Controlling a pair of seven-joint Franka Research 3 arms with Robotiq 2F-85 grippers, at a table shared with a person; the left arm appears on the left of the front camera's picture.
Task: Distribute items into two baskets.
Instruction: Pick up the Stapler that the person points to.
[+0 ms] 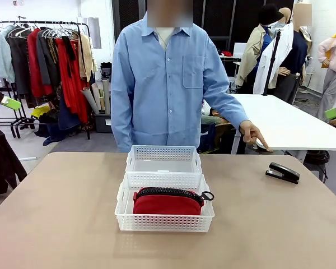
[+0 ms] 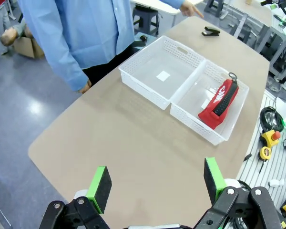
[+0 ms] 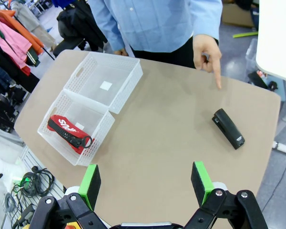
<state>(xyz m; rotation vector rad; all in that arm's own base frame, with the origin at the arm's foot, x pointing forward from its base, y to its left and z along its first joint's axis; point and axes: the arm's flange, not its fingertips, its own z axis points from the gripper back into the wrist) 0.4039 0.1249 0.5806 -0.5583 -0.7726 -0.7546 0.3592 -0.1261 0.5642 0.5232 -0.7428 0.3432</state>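
The red pouch point(image 1: 167, 203) lies zipper-up inside the nearer white basket point(image 1: 165, 223), its strap loop at that basket's right end. The other basket point(image 1: 163, 151), with handle cut-outs, touches the nearer basket's far side. The black stapler point(image 1: 283, 172) sits on the table point(image 1: 56, 213) well to the right of the nearer basket, and the person's hand point(image 1: 253, 134) points 1 finger down just beyond it. The left gripper point(image 2: 156, 181) and right gripper point(image 3: 145, 182) hang above the table, jaws wide apart.

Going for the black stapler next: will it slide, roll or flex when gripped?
The stapler looks rigid and lies flat on its long base, so probably no rolling. Its hard casing may slide on the smooth table if nudged.
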